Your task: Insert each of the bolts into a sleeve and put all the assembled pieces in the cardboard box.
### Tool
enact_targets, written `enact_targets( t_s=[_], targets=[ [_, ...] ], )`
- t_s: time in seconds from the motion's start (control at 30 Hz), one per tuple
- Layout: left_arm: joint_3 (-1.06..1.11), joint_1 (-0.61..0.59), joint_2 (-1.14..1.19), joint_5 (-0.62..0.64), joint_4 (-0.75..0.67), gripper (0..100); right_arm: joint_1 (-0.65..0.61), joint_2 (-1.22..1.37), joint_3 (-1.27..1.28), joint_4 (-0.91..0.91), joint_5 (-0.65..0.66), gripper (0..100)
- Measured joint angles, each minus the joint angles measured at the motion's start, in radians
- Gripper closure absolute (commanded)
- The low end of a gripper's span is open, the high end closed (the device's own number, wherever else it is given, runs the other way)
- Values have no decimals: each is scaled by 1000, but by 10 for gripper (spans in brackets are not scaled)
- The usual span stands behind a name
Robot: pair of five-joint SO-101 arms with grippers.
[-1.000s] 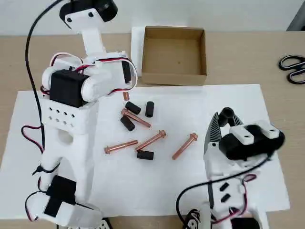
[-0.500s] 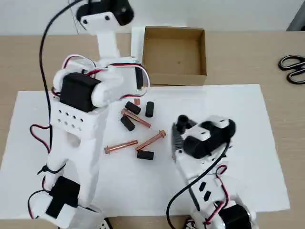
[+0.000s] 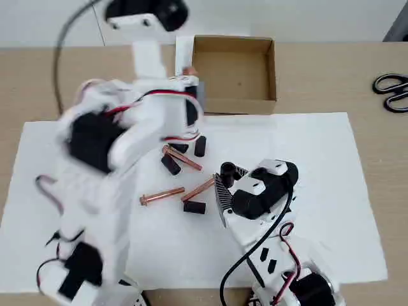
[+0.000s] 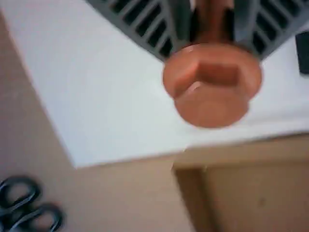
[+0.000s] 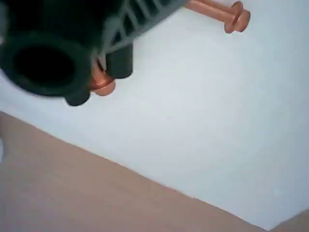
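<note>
1. Looking down from the high view, the left gripper [image 3: 190,71] pinches a bolt [image 3: 187,70] just beside the cardboard box [image 3: 233,105] wall. The right gripper [image 3: 224,175] grips a sleeve [image 3: 227,169] above the white paper [image 3: 319,159], likely ready for mating.
2. Left wrist view: its fingers [image 4: 135,19] clamp the bolt [image 4: 212,84] by the shank, head hanging clear.
3. Right wrist view: the sleeve [image 5: 46,63] is held with its bore exposed, probably to receive the bolt.

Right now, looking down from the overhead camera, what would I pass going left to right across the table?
Loose copper bolt → short black sleeve → right arm → scissors. The left arm and the cardboard box overlap these sideways, so they are left out.
</note>
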Motion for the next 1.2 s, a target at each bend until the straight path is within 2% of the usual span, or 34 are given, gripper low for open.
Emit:
enact_targets(
  t_s=[0.17, 0.4, 0.47, 0.57, 0.73, 0.87, 1.07, 1.2],
  targets=[
    [-18, -35, -233, -46, 0, 995, 0, 0, 0, 8, 0, 995],
    [347, -51, -557, -60, -2, 995, 2, 0, 0, 9, 0, 995],
    [480, -51, -603, -55, -57, 994, 2, 0, 5, 9, 0, 995],
    [672, -49, -632, -46, -222, 994, 0, 2, 31, 9, 0, 995],
    [934, 64, -635, -46, -486, 994, 0, 0, 32, 9, 0, 995],
    [1039, 132, -635, -46, -563, 994, 2, 0, 32, 9, 0, 995],
    [1129, 144, -635, -46, -592, 994, 0, 0, 32, 9, 0, 995],
    [1204, 144, -635, -46, -695, 994, 0, 0, 32, 9, 0, 995]
  ],
)
